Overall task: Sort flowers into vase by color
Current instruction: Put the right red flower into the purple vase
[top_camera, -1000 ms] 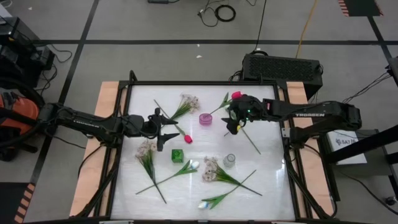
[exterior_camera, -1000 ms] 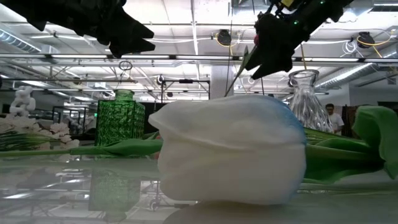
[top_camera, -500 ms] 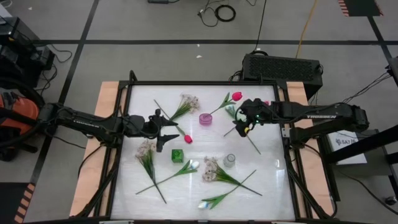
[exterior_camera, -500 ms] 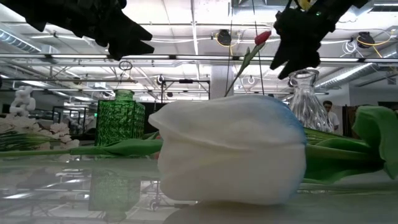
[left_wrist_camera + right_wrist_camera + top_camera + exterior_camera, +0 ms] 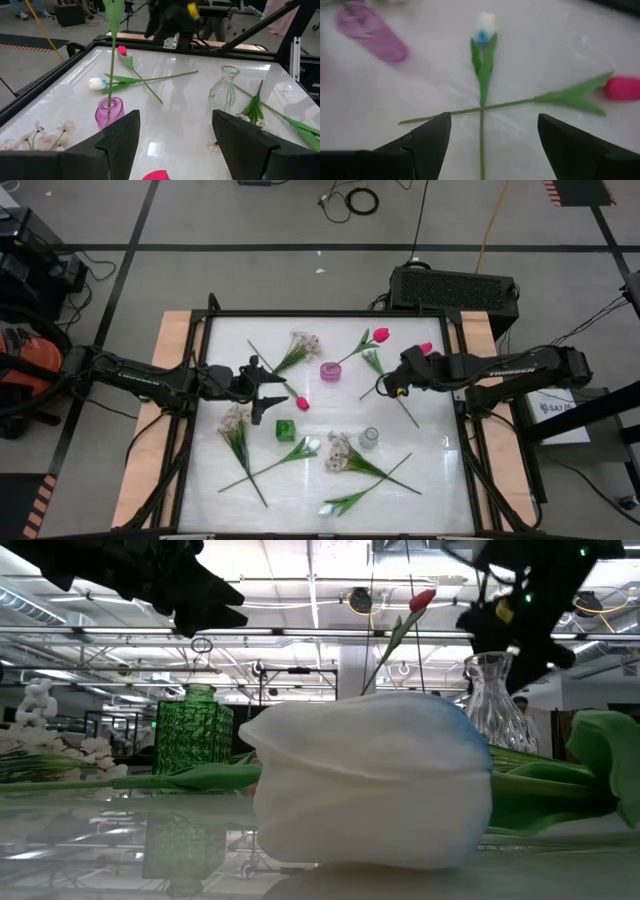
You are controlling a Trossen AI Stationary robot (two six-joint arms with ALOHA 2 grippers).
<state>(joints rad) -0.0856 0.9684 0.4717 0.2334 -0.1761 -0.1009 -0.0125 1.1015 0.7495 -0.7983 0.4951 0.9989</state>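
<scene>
A pink tulip (image 5: 380, 335) stands with its stem in the small pink vase (image 5: 330, 371); the low view shows its head (image 5: 422, 600) leaning. My right gripper (image 5: 393, 383) hovers open just right of that vase, above a white tulip (image 5: 485, 22) and a pink tulip (image 5: 625, 87) whose stems cross on the table. My left gripper (image 5: 272, 395) waits open left of centre, with a loose pink tulip (image 5: 301, 403) lying just beyond its fingertips. The green vase (image 5: 285, 429) and the clear vase (image 5: 369, 438) stand nearer the near edge.
Cream blossom sprays lie at the far left (image 5: 303, 343), the left (image 5: 236, 420) and the middle (image 5: 340, 448). White tulips lie near the green vase (image 5: 310, 445) and at the near edge (image 5: 328, 508). Bare table shows at the near right corner.
My right gripper has drawn back from the pink tulip in the pink vase toward the table's right edge. The tulip has stayed standing in the vase and now shows free of the gripper in the low view. The left arm has kept still.
</scene>
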